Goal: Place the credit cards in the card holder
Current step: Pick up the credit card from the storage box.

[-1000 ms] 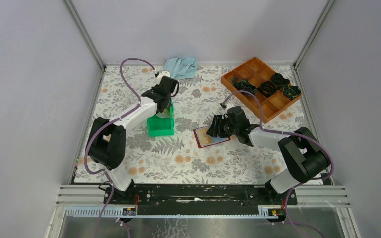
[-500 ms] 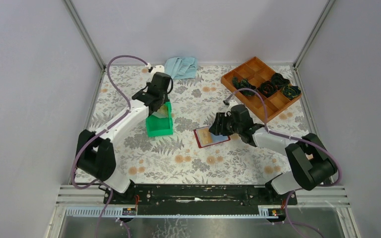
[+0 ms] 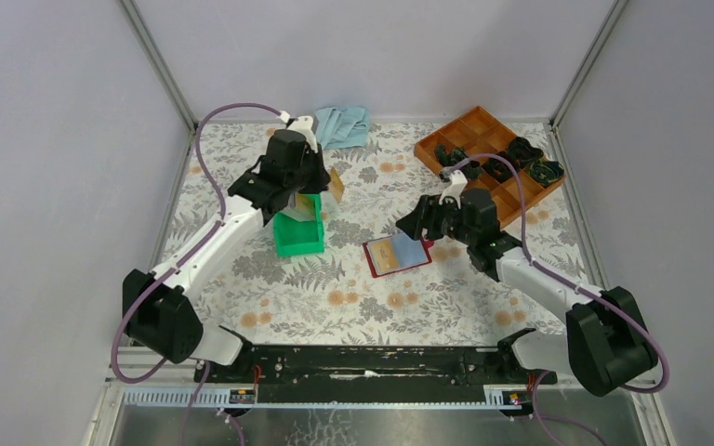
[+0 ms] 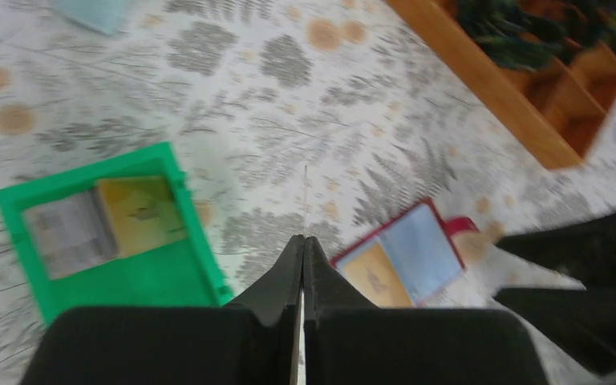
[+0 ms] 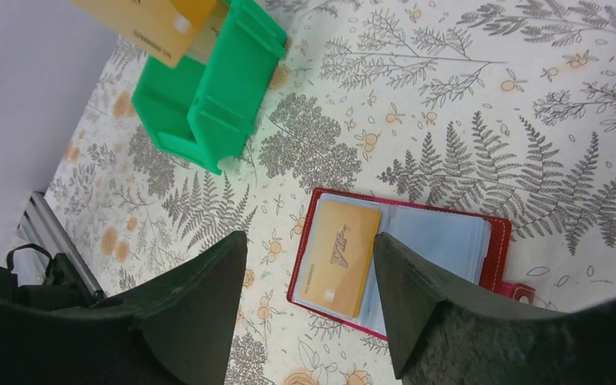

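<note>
The card holder (image 3: 400,254) lies open on the table, red-edged and pale blue inside, with one gold card (image 5: 338,257) on its left page. My left gripper (image 3: 311,178) hangs above the green bin (image 3: 297,237), shut on a gold credit card (image 3: 336,184). In the left wrist view that card is an edge-on sliver (image 4: 305,196) sticking out of the gripper (image 4: 304,239). A gold card (image 4: 140,210) and a pale card (image 4: 68,233) still lie in the bin (image 4: 152,281). My right gripper (image 5: 309,238) hovers open over the holder (image 5: 449,241), holding nothing.
An orange compartment tray (image 3: 511,200) with dark tangled items stands at the back right. A blue cloth (image 3: 339,125) lies at the back edge. The green bin (image 5: 208,88) sits left of the holder. Grey walls close in on both sides.
My left gripper has lifted out of the green bin with a gold card and moved up and to the right. My right gripper has risen off the holder and opened wider.
</note>
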`<state>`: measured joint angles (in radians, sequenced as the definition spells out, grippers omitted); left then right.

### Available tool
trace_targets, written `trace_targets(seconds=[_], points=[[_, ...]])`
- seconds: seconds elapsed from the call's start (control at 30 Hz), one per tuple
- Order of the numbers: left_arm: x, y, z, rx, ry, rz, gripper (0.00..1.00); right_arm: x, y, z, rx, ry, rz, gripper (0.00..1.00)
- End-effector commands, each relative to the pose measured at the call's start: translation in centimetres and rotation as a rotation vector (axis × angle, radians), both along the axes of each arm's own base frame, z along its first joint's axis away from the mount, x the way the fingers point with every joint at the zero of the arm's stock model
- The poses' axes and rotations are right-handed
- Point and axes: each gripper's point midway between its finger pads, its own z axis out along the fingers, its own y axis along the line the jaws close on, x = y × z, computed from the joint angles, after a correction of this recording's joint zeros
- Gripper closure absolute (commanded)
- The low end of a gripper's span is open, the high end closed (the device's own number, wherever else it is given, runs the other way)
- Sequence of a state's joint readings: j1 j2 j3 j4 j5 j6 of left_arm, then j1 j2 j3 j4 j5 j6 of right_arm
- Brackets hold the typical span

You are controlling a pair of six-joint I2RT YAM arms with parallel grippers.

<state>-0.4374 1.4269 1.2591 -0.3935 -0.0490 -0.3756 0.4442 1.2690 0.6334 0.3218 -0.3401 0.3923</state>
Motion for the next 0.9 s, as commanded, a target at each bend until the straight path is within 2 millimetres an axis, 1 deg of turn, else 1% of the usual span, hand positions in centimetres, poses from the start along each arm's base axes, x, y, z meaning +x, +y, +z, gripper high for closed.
trace_targets(seconds=[0.0, 0.13, 0.3, 0.43, 0.53, 0.7, 0.87], points=[[-2.2, -5.1, 1.7, -0.175, 0.006, -0.3, 1.0, -0.5, 0.4, 3.2, 0.104, -0.11, 0.087, 0.31], [-4.2, -7.2, 1.7, -0.252, 0.052, -0.464, 1.0, -1.5, 0.6, 4.7, 0.162, -0.16, 0.151, 0.25], [-7.2, -9.2, 1.6, -0.36, 0.119, -0.67, 1.0, -3.0, 1.3, 6.0, 0.211, -0.195, 0.244, 0.25], [-9.0, -10.0, 2.0, -0.429, 0.125, -0.782, 1.0, -4.1, 1.5, 6.7, 0.245, -0.221, 0.298, 0.25], [-10.0, -10.4, 2.4, -0.465, 0.127, -0.844, 1.0, -4.6, 1.5, 7.0, 0.263, -0.231, 0.326, 0.25], [-11.0, -10.8, 2.9, -0.521, 0.125, -0.92, 1.0, -5.4, 1.8, 7.5, 0.321, -0.224, 0.381, 0.25], [-11.6, -11.0, 2.8, -0.544, 0.135, -0.955, 1.0, -6.2, 2.2, 8.2, 0.381, -0.21, 0.433, 0.26]])
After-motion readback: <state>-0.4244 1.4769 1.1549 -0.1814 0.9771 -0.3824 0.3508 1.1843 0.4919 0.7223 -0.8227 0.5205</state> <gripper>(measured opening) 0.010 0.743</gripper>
